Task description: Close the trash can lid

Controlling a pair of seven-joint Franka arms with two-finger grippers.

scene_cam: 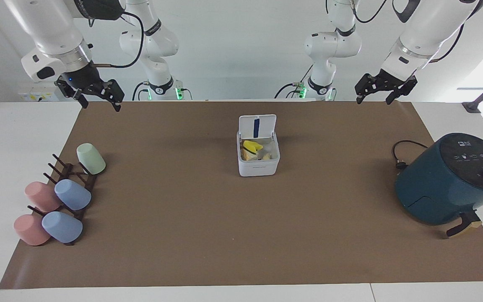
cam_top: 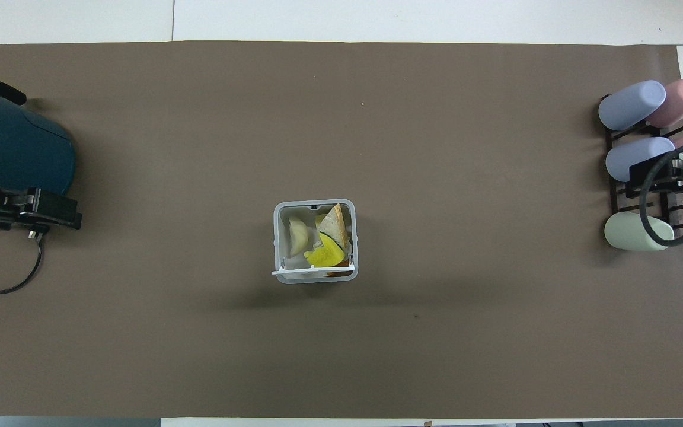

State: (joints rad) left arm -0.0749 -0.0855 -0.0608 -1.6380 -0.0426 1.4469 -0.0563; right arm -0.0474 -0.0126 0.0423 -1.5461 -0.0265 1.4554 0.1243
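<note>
While its lid (scene_cam: 257,126) stands upright on the hinge, blue stripe on the underside showing, the trash can (scene_cam: 258,161) sits open near the middle of the bench, somewhat closer to the robots' edge than to the edge away from them. It is a small cube of smooth white plastic with rounded corners and faint grey lettering on its front wall. Inside lie pieces of food: a bright yellow piece, a pale whitish one and a tan wedge.

Matte brown paper (scene_cam: 208,235) covers most of the bench, with bare white tabletop (scene_cam: 23,138) showing along both ends and the edges. At the right arm's end a dark wooden peg rack (scene_cam: 71,184) carries rounded pastel cups, two pink, two blue and one green (scene_cam: 91,158). At the left arm's end rests a glossy teal round appliance (scene_cam: 449,180) with a black cord (scene_cam: 401,155) curling beside it. A plain white wall rises by the robots.

Both arms wait high above the ends of the bench. The right gripper (scene_cam: 99,98) hangs over the cup rack at its own end, fingers spread apart. The left gripper (scene_cam: 375,95) hangs by the teal appliance, fingers likewise apart, holding nothing.
</note>
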